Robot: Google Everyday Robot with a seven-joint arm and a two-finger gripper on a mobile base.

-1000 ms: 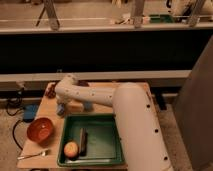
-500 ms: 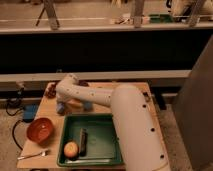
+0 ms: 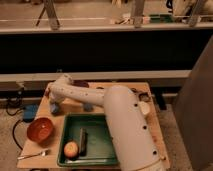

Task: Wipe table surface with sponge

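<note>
**Arm Position Over Table Surface**

The white arm (image 3: 125, 127) reaches across the table surface (image 3: 54, 143) toward its far-left corner. 1 green tray (image 3: 97, 144) sits at the near edge, with 1 orange bowl (image 3: 40, 129) to its left. The gripper (image 3: 54, 104) hangs low at that corner, and its state cannot be told. 1 dark oblong item, possibly the sponge (image 3: 83, 140), lies in the tray.

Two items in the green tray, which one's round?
The yellowish fruit, left of the dark oblong block in the green tray. The gripper is near the left edge of the table, outside the tray.
</note>
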